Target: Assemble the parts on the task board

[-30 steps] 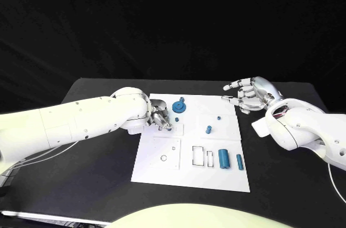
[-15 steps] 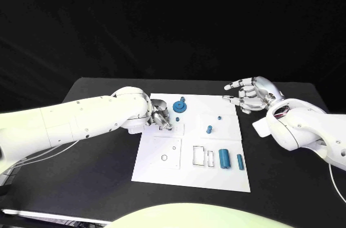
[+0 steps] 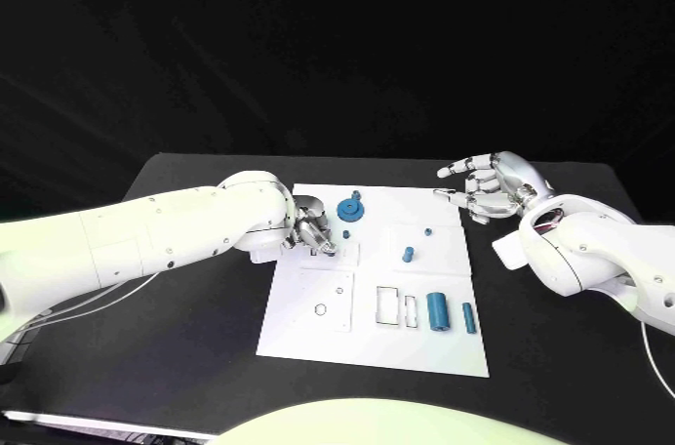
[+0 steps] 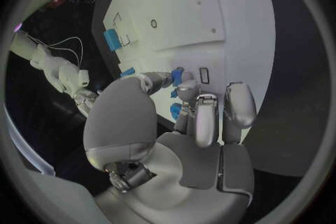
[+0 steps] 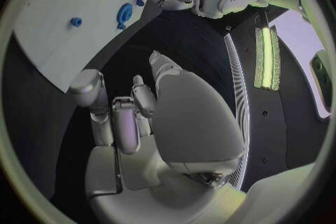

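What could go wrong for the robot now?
1. The left hand works close beside the blue wheel-shaped part; its fingers could bump it.
2. A small blue piece sits at the left fingertips; whether it is gripped is unclear, so it could slip.
3. The two cylinders lie loose on the board and might roll.

Robot lab; black table (image 3: pixel 183 299) (dark backdrop); cables (image 4: pixel 59 45)

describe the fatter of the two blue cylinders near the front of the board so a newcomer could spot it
Start at the white task board in the middle of the black table. Along its near right part two blue pieces lie side by side, right of some outlined rectangular slots. The thick cylinder is the left one, clearly wider than the slim rod beside it.
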Tool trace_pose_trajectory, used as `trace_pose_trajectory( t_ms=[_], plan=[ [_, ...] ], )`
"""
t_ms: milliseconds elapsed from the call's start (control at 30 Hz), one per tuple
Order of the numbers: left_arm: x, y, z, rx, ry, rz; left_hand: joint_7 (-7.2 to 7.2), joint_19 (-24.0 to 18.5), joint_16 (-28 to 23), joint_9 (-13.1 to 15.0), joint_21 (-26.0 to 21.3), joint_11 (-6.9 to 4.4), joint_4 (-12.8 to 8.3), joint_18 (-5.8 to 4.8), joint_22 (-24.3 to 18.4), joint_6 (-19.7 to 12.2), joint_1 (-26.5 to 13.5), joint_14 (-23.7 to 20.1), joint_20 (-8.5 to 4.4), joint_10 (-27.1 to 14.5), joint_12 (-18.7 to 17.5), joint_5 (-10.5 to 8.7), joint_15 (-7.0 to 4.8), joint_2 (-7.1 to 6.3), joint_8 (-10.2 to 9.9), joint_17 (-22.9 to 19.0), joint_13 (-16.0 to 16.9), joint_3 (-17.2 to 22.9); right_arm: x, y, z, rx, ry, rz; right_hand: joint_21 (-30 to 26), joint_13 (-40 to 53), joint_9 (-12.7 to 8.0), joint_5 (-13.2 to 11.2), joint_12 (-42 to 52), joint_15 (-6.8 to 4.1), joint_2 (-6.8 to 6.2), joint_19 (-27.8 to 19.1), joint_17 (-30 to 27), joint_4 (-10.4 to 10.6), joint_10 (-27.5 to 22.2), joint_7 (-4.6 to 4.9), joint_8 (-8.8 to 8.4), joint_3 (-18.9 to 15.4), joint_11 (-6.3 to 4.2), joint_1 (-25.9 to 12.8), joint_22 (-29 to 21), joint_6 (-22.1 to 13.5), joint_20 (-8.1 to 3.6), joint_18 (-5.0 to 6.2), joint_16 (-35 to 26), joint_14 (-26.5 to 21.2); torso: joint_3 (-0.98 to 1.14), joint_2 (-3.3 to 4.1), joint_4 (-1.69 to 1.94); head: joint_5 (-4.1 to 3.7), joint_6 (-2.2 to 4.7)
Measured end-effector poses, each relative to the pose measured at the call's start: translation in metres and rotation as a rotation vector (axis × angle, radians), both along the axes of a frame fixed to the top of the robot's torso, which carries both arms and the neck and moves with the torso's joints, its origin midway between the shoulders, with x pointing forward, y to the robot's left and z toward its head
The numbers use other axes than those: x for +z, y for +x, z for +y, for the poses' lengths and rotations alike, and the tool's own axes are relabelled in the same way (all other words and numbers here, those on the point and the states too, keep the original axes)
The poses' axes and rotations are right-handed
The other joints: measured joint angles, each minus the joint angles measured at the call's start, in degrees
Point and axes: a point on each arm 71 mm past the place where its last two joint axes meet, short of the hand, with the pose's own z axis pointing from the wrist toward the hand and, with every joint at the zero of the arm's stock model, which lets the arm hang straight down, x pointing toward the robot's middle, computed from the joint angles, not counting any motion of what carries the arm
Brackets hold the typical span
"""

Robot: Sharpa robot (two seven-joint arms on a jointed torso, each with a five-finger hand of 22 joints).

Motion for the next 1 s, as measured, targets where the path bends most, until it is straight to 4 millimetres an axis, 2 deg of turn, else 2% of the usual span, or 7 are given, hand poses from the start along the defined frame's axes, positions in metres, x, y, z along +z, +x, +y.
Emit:
trace_pose_trajectory(
  t_ms=[633, 1000],
  plan=[
    [0.0009, 0.0043, 0.003, 0.011, -0.015, 0.06, 0.0, 0.2, 0.2, 0.0, 0.2, 0.01, 0.0, 0.0, 0.2, 0.0, 0.1, 0.0, -0.2, 0.0, 0.0, 0.12, 0.0, 0.05, -0.2, 0.0, -0.3, 0.0, -0.0013, 0.0004, 0.0006, 0.0, 0.0, 0.002, 0.0, 0.0, -0.1, 0.0, 0.0, 0.0, 0.0, 0.0, 0.0, 0.0, 0.0, 0.0, 0.0, 0.0, 0.0, 0.0, 0.0, 0.0, 0.0, 0.0, 0.0, 0.0, 0.06, 0.05, -0.01, 0.09, 0.16],
    [0.0013, 0.0069, 0.0004, -0.002, -0.004, 0.068, 0.01, 0.2, 0.2, -0.1, 0.2, 0.01, -0.2, 0.0, 0.2, 0.0, 0.0, 0.0, -0.2, 0.0, 0.0, 0.11, 0.0, 0.05, 0.1, 0.0, -0.3, -0.2, -0.0015, 0.0004, 0.0007, 0.0, 0.0, 0.002, 0.0, 0.0, -0.1, 0.2, 0.0, 0.0, 0.0, 0.0, 0.0, 0.0, 0.0, 0.0, 0.0, 0.0, 0.0, 0.0, 0.0, 0.0, 0.0, 0.0, 0.0, 0.0, 0.07, 0.12, 0.03, -0.12, -0.07]
  ],
)
